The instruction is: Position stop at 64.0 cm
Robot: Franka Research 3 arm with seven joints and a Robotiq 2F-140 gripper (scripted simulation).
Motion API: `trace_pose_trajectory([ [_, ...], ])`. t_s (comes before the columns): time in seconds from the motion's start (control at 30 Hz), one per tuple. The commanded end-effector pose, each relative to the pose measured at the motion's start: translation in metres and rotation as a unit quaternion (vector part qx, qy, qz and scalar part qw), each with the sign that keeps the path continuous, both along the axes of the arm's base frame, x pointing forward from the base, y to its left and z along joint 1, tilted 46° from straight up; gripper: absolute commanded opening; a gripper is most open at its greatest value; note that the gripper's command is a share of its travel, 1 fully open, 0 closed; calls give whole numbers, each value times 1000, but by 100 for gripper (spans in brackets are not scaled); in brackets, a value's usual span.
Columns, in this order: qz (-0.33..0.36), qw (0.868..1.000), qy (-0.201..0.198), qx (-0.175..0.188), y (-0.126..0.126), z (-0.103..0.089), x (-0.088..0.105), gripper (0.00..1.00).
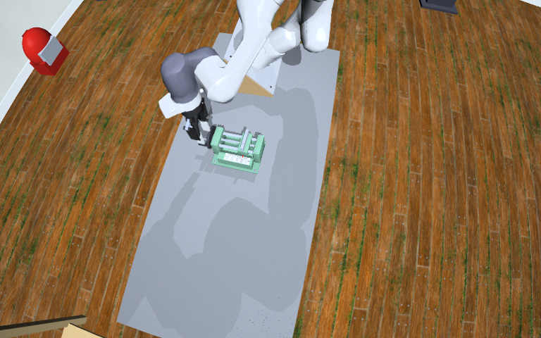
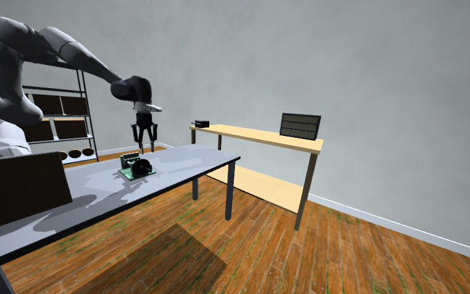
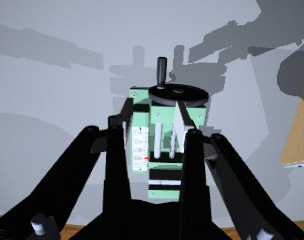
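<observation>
The green stop device (image 1: 258, 149) (image 2: 133, 176) (image 3: 167, 111) stands on the grey table (image 1: 189, 234) (image 2: 179, 156). Its black handwheel (image 1: 210, 138) (image 2: 141, 168) (image 3: 194, 95) is at one end, with a crank handle (image 3: 162, 70) sticking out. The sliding stop (image 1: 244, 140) carries an upright light plate. A red pointer (image 3: 147, 159) stands at the white scale (image 3: 138, 142), towards the end away from the wheel; the numbers are too small to read. My gripper (image 1: 203, 134) (image 2: 147, 150) (image 3: 154, 109) is part-way open and empty, above the device, clear of the handwheel and crank.
A box with a sloped panel (image 1: 254, 85) (image 2: 19, 193) (image 3: 299, 130) stands on the table near the arm's base. A wooden bench (image 2: 259, 135) with a dark drawer unit (image 2: 300, 126) and a shelf rack (image 2: 64, 139) stand beyond the table. A red object (image 1: 36, 44) is far off to the side.
</observation>
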State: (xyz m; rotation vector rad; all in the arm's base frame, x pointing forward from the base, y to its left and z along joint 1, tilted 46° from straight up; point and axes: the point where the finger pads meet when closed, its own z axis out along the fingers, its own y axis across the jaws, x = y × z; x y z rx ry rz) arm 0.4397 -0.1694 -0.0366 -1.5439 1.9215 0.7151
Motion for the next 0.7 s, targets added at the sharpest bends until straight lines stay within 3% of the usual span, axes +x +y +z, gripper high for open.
trace_pose_trajectory([
  [0.0,13,1000,-13,-5,-21,-21,-15,33],
  [0.33,13,1000,-13,-5,-21,-22,-16,33],
  [0.53,13,1000,-13,-5,10,-53,-11,33],
  [0.67,13,1000,-13,-5,13,-56,-11,33],
])
